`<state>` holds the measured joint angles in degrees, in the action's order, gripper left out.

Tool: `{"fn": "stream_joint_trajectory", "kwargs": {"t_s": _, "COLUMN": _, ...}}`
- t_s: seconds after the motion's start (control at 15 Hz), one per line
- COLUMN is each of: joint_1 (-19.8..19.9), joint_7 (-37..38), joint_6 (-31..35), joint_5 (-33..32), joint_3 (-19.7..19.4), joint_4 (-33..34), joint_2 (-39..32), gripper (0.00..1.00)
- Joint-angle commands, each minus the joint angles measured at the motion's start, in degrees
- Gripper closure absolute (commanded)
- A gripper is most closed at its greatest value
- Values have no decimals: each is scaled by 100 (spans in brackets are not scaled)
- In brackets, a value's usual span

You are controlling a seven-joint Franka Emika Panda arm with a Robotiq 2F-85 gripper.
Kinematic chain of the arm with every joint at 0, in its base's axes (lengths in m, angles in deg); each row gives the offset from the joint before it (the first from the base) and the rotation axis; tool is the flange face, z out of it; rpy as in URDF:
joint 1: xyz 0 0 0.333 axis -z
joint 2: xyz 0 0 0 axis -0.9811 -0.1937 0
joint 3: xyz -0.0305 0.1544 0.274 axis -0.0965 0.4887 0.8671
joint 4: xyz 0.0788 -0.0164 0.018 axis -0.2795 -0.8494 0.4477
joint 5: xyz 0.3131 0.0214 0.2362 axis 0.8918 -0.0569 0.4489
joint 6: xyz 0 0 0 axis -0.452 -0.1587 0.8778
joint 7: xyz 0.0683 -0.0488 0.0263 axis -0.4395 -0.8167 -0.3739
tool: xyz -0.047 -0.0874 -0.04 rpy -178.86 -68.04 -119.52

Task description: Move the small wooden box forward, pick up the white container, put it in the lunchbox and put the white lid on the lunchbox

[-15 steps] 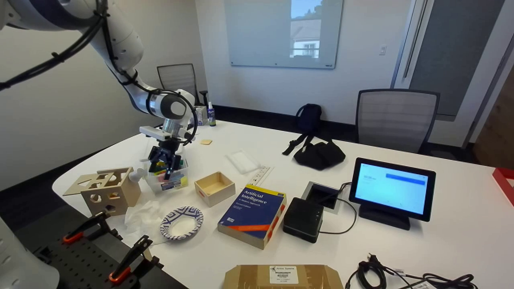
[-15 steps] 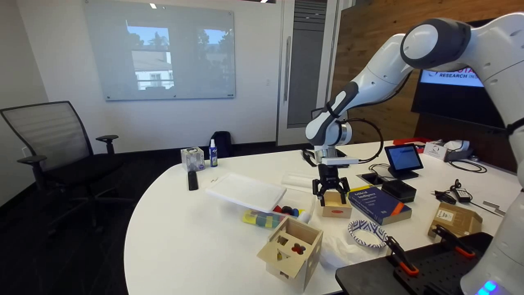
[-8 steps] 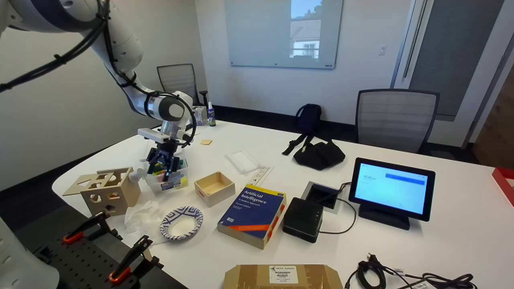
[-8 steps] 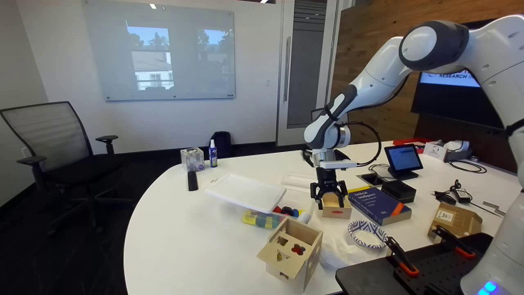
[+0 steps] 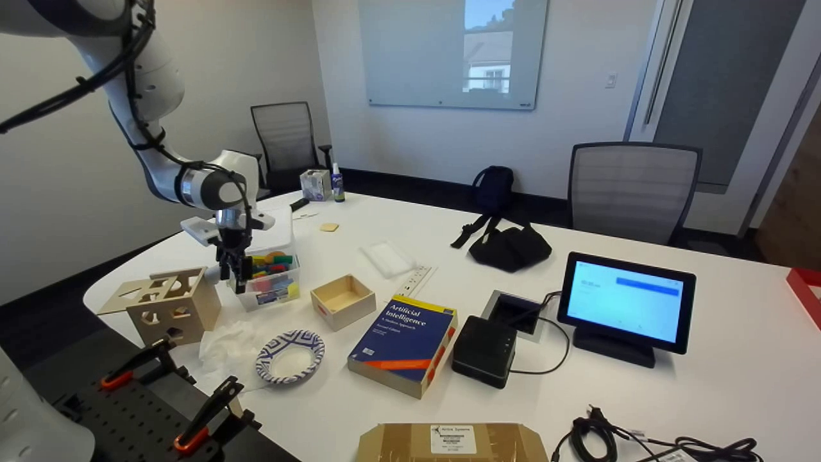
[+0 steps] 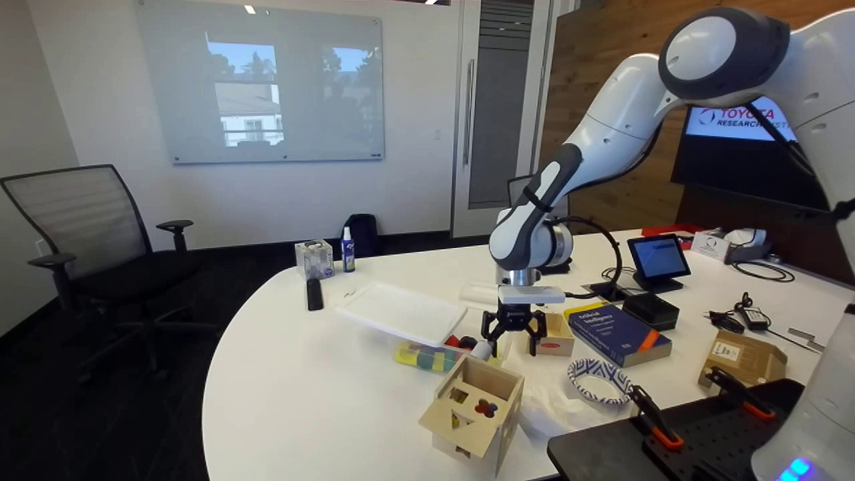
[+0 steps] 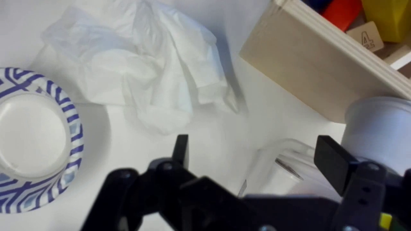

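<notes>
Can see the robot arm (image 6: 608,130) swung away from above the lunchbox (image 5: 277,290) since half a second ago, over toward the wooden cube (image 7: 308,61), with jaws spread wide. Can also note a slight shift of the cube and of the white container (image 7: 375,134). Find that container between cube and lunchbox, partly behind one jaw in the wrist view; cannot tell if touching. See the coloured blocks (image 5: 272,267) in the lunchbox newly uncovered in an exterior view, likewise more of the white lid (image 6: 401,310), slanting with one end over the lunchbox. See the small wooden box (image 5: 353,313) unmoved between lunchbox and book (image 5: 407,343).

Count one each of lunchbox, lid, container, small wooden box and cube. Count also one patterned bowl (image 5: 292,359), one crumpled white sheet (image 7: 144,64), one book, one flat translucent piece (image 5: 388,258), one black device (image 5: 485,351), one tablet-like screen (image 5: 625,301), one cardboard box (image 6: 751,364), one spray bottle (image 6: 348,252) and two clamps (image 5: 208,414). Cannot count the heaped blocks.

Laid out on a smooth white counter (image 6: 320,394), rounded at one end. Backed by a glass board (image 6: 280,87), a door (image 6: 497,107) and wood panelling (image 6: 614,100), with two mesh chairs (image 5: 632,192) in an exterior view and dark flooring (image 6: 127,401).
</notes>
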<state>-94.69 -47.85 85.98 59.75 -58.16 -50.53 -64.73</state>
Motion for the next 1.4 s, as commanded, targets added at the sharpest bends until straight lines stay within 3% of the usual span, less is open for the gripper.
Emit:
{"fn": "stream_joint_trajectory", "kwargs": {"t_s": 0.0, "joint_1": -416, "joint_7": 882, "joint_6": 855, "joint_5": 92, "joint_3": -128, "joint_4": -1140, "joint_2": 1010, "gripper": 0}}
{"fn": "stream_joint_trajectory", "kwargs": {"t_s": 0.27, "joint_1": -793, "joint_7": 1793, "joint_6": 1127, "joint_5": -191, "joint_3": -300, "joint_4": -1626, "joint_2": 1521, "gripper": 0}}
{"fn": "stream_joint_trajectory", "kwargs": {"t_s": 0.67, "joint_1": -946, "joint_7": 2282, "joint_6": 989, "joint_5": -971, "joint_3": -362, "joint_4": -1181, "joint_2": 1098, "gripper": 0}}
{"fn": "stream_joint_trajectory", "kwargs": {"t_s": 1.0, "joint_1": -1361, "joint_7": 2739, "joint_6": 991, "joint_5": -1811, "joint_3": -560, "joint_4": -893, "joint_2": 888, "gripper": 0}}
{"fn": "stream_joint_trajectory", "kwargs": {"t_s": 1.33, "joint_1": -1661, "joint_7": 2921, "joint_6": 1055, "joint_5": -2256, "joint_3": -611, "joint_4": -676, "joint_2": 712, "gripper": 0}}
